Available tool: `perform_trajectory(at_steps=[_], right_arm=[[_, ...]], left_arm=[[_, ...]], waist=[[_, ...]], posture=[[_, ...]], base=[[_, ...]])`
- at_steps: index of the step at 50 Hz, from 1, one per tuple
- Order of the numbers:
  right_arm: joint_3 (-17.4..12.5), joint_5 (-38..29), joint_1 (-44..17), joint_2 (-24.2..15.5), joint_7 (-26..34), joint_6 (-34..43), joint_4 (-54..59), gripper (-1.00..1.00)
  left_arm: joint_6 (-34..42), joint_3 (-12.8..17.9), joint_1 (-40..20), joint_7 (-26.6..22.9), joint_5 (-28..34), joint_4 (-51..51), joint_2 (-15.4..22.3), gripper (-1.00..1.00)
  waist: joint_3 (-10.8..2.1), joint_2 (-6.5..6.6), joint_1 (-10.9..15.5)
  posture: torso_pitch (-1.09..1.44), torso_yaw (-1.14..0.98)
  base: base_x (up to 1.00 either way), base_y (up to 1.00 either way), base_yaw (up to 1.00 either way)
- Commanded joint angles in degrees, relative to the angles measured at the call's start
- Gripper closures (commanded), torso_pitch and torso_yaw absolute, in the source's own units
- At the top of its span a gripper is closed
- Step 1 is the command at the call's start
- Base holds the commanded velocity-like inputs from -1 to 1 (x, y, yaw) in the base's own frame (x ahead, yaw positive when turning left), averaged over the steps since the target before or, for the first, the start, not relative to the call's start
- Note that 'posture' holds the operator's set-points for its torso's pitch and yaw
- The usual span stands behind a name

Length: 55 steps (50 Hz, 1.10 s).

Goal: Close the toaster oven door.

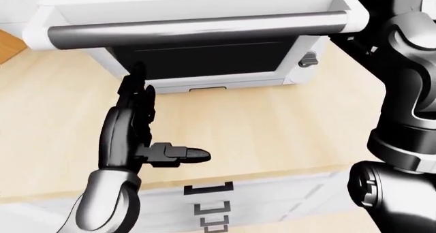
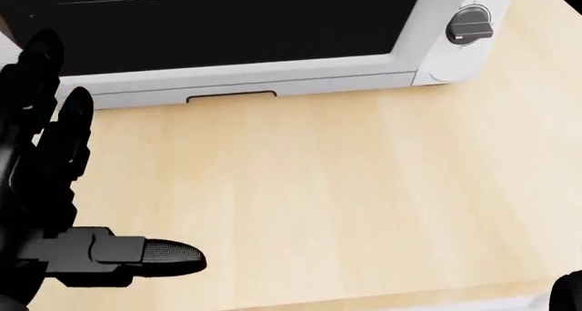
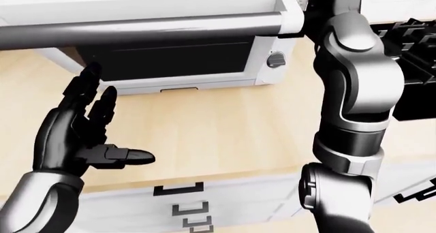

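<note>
1. Toaster oven door hangs open, its white panel and grey bar handle stretching across the top of the left-eye view, above the left hand.
2. That left hand is spread open, fingers pointing up toward the oven, thumb jutting sideways; it grips nothing.
3. Pale wooden surface lies bare beneath the hand.
4. White toaster oven sits on it, a dark knob on its right panel.
5. Right arm rises at the right-eye view's right; its hand is hidden past the door's corner.
6. White drawers show under the surface's edge.
</note>
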Motion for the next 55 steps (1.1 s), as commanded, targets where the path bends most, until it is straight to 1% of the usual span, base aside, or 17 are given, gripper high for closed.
perform_trajectory(at_steps=[1, 7, 9, 11, 17, 19, 21, 25, 29, 33, 37, 40, 45, 49, 52, 55], right_arm=[[-0.7, 1.2, -3.3, -0.5, 0.2, -3.6, -3.3, -1.00], [-0.9, 1.4, -2.6, -0.6, 0.1, -3.7, -3.7, -1.00], [-0.8, 1.5, -2.4, -0.6, 0.1, -3.8, -3.7, -1.00], [-0.8, 1.5, -2.4, -0.6, 0.0, -3.8, -3.6, -1.00], [-0.8, 1.5, -2.6, -0.6, 0.0, -3.8, -3.5, -1.00], [-0.8, 1.5, -2.8, -0.8, 0.1, -3.9, -3.3, -1.00], [-0.8, 1.6, -2.9, -0.8, 0.1, -3.9, -3.2, -1.00], [-0.7, 1.5, -3.0, -0.7, 0.1, -4.0, -3.0, -1.00], [-0.8, 1.5, -2.5, -0.6, 0.1, -3.9, -3.5, -1.00], [-0.8, 1.6, -2.4, -0.5, 0.0, -3.9, -3.7, -1.00], [-0.8, 1.7, -2.3, -0.4, -0.2, -3.5, -4.2, -1.00], [-0.7, 1.8, -2.3, -0.3, -0.3, -3.0, -4.8, -1.00], [-0.8, 1.8, -1.9, -0.2, -0.3, -3.1, -4.9, -1.00], [-0.7, 1.8, -2.0, -0.2, -0.3, -3.1, -4.8, -1.00], [-0.7, 1.7, -1.9, -0.2, -0.3, -3.2, -4.7, -1.00], [-0.8, 1.7, -1.9, -0.2, -0.3, -3.3, -4.7, -1.00]], left_arm=[[-2.7, -0.9, -1.1, 3.8, -2.4, -1.4, 1.0, -1.00], [-3.3, -5.5, -2.2, 8.2, -4.7, -1.4, 1.5, -1.00], [-2.9, -5.7, -4.1, 9.7, -6.4, -1.4, 2.4, -1.00], [-2.6, -5.6, -5.7, 11.9, -9.3, -1.4, 3.6, -1.00], [-2.4, -7.3, -8.8, 16.0, -13.4, -1.4, 5.2, -1.00], [-1.0, -7.1, -10.9, 16.5, -14.2, -1.4, 5.0, -1.00], [1.0, -6.3, -12.6, 16.2, -14.5, -1.4, 4.0, -1.00], [3.4, -5.8, -14.2, 14.5, -12.8, -1.4, 1.7, -1.00], [5.1, -5.9, -14.9, 11.2, -8.7, -1.4, -0.6, -1.00], [7.1, -5.9, -15.8, 7.0, -3.6, -1.4, -3.2, -1.00], [8.2, -6.2, -16.0, 1.6, 2.9, -1.1, -5.8, -1.00], [8.1, -6.8, -16.3, -1.6, 7.2, -0.3, -7.2, -1.00], [9.5, -6.8, -18.3, -6.8, 13.7, 0.2, -9.7, -1.00], [10.6, -6.8, -19.4, -9.5, 16.9, 0.1, -11.1, -1.00], [11.3, -6.1, -21.0, -11.6, 19.1, 0.7, -11.8, -1.00], [11.5, -6.2, -21.4, -12.8, 20.6, 0.7, -12.2, -1.00]], waist=[[-1.85, -0.53, 0.3], [-1.90, -0.51, 0.4], [-1.91, -0.54, 0.4], [-1.93, -0.55, 0.4], [-1.84, -0.44, 0.3], [-1.82, -0.42, 0.3], [-1.77, -0.42, 0.2], [-1.61, -0.39, 0.1], [-1.58, -0.45, 0.1], [-1.54, -0.60, 0.2], [-1.47, -0.81, 0.2], [-1.47, -0.99, 0.3], [-1.42, -1.28, 0.5], [-1.40, -1.50, 0.5], [-1.35, -1.60, 0.5], [-1.33, -1.68, 0.5]], posture=[[0.00, 0.00], [0.00, 0.00], [0.00, 0.00], [0.00, 0.00], [0.00, 0.00], [0.00, 0.00], [0.00, 0.00], [0.00, 0.00], [0.00, 0.00], [0.00, 0.00], [0.00, 0.00], [0.00, 0.00], [0.00, 0.00], [0.00, 0.00], [0.00, 0.00], [0.00, 0.00]], base=[[0.00, 0.00, 0.00], [0.00, 0.00, 0.00], [0.00, 0.00, 0.00], [0.00, 0.00, 0.00], [0.00, 0.00, 0.00], [0.00, 0.00, 0.00], [0.00, 0.00, 0.00], [0.00, 0.00, 0.00], [0.00, 0.00, 0.00], [0.00, 0.00, 0.00], [0.00, 0.00, 0.00], [0.00, 0.00, 0.00], [0.00, 0.00, 0.00], [0.00, 0.00, 0.00], [0.00, 0.00, 0.00], [0.00, 0.00, 0.00]])
